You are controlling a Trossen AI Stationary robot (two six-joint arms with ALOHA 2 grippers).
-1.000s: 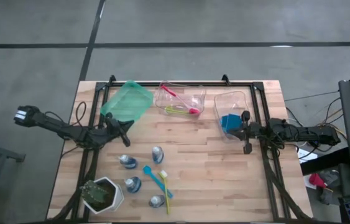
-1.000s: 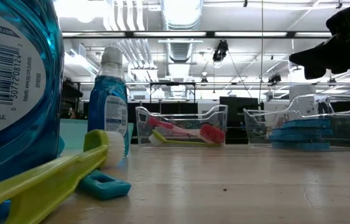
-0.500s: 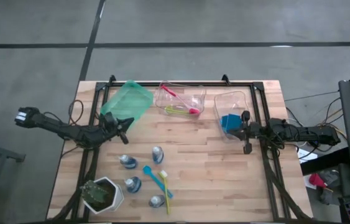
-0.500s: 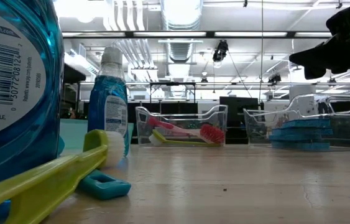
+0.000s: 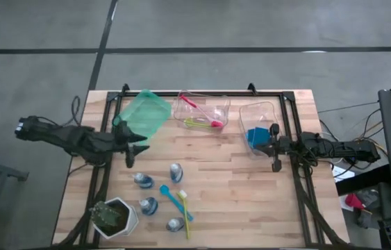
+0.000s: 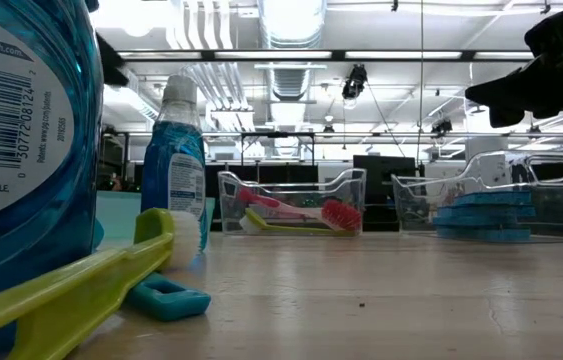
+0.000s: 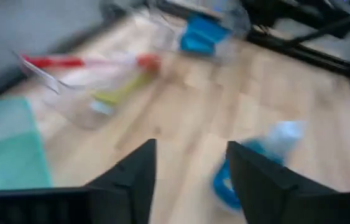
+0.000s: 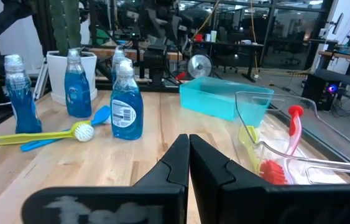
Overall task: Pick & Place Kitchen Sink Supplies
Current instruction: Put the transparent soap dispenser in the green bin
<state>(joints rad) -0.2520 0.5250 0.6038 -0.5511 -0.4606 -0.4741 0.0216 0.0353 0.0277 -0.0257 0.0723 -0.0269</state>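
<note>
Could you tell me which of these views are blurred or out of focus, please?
The left wrist view is motion-smeared: the bottle and the clear bin are streaky. The low view blurs only the near bottle and the yellow brush handle. The high and right wrist views are sharp, though the right pincer looms soft.

The high view looks straight down on the whole wooden table [image 5: 251, 187]. The low view sits at tabletop height, very near a blue bottle [image 6: 16, 150], facing the clear bins. Both wrist views look across the table and share the brush bin [image 8: 299, 146].
</note>
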